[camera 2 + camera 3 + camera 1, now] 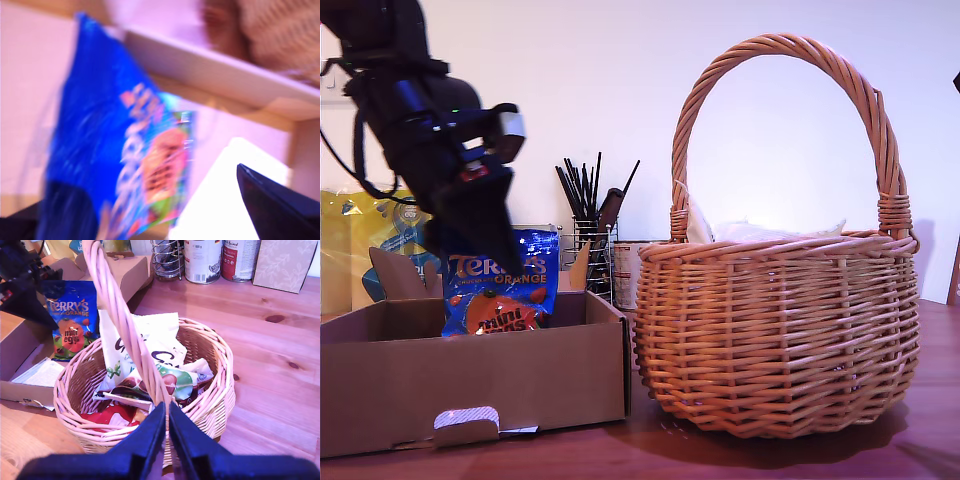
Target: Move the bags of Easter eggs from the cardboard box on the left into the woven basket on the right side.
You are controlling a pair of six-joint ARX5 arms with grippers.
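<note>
Blue crinkly "Terry's Orange" mini-egg packet [500,292] stands upright under my first gripper [485,262], lower half dipping inside the shallow brown corrugated cardboard box [470,385]. In the first wrist view the blue packet [112,150] fills the space right at the jaws, very blurred; one dark fingertip [272,205] shows, and the jaws are open, with a wide gap between the packet and the right finger. In the second wrist view the same blue packet [70,320] stands over the box [20,385], under the black gripper [25,295].

The box sits just beside the big round tan wicker basket [780,330] with the tall arched handle, at the exterior view's right of my first gripper.

My second gripper [167,432] hovers above the basket [220,385], its two dark fingers pressed together, nothing between them, basket handle running away directly ahead. Below it in the basket lie a white packet with dark and green print [145,347] and a red-and-white packet [112,417], among other wrappers.

Behind my first gripper: a big yellow plastic pack with blue print [370,240]. Further back, between box and basket, a small wire holder with black sticks [590,240] and tins [202,260]. All on a wooden table [270,365].
</note>
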